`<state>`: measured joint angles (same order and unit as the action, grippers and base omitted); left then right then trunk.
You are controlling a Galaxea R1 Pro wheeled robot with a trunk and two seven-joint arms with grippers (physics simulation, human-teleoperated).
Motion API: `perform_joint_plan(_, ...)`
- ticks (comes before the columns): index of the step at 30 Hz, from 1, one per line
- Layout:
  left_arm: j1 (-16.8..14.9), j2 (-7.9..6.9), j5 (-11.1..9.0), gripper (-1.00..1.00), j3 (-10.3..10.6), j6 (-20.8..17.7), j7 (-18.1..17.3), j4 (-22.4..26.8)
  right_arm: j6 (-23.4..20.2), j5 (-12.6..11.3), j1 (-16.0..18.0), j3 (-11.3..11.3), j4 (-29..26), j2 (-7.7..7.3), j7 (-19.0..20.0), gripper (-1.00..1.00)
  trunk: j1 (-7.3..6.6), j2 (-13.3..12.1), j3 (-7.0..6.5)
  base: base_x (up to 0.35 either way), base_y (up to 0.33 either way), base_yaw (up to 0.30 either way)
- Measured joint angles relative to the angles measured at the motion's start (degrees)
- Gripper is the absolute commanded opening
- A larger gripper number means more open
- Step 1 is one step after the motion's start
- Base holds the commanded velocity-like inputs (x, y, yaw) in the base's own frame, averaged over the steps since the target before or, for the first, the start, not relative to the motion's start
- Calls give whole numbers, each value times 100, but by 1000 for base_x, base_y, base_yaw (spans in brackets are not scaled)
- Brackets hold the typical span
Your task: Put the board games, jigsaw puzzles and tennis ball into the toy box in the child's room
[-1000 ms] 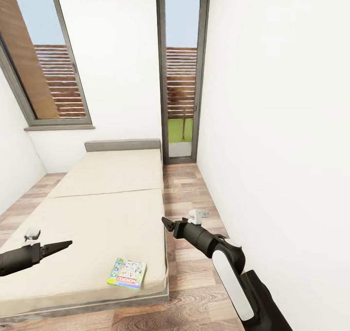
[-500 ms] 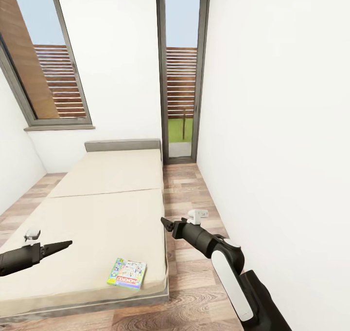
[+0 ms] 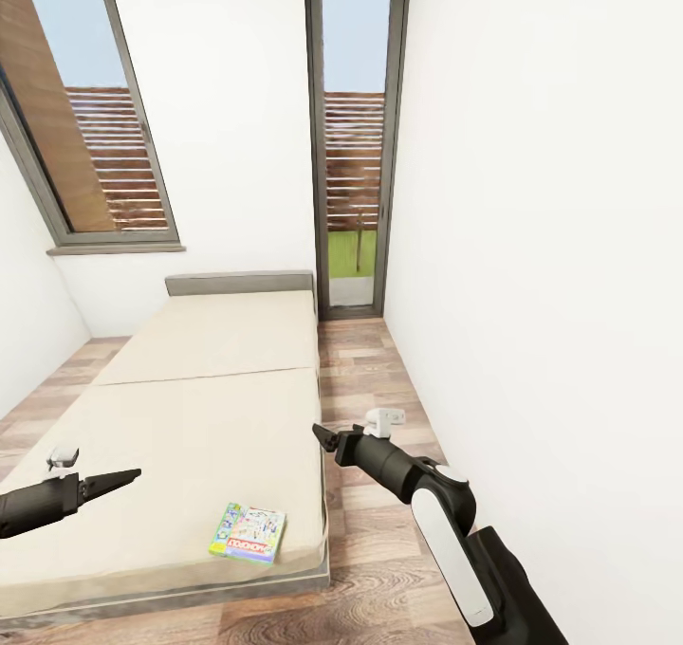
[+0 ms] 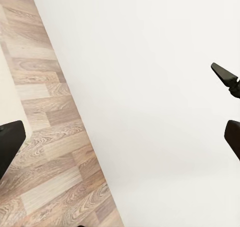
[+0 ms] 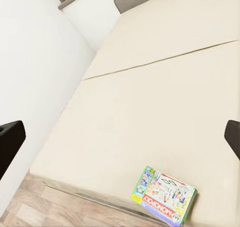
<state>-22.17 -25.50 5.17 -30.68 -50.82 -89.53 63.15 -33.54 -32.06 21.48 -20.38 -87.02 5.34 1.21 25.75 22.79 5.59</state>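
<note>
We see our right gripper (image 3: 318,433) edged slightly leftward; both grippers' jaws gape empty, the board game (image 3: 248,533) unmoved on the bed (image 3: 209,408).

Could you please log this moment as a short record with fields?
place: bedroom with wood floor
bed: beige mattress, grey headboard
board game: flat near the bed's foot corner, green-edged, untouched
left gripper: above the bed, apart from the game, holding nothing
right gripper: at the bed's side edge, holding nothing
toy box: not in sight
</note>
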Motion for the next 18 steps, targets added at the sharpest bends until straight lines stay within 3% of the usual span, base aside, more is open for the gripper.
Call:
perform_joint_plan(11,0,0,0,100,0,0,0,0,7,13,0,1,4,1,-6,100,0,0,0,0,-10,0)
perform_joint_plan(18,0,0,0,100,1,-3,0,-1,6,14,0,-10,5,8,-9,100,0,0,0,0,-157,0)
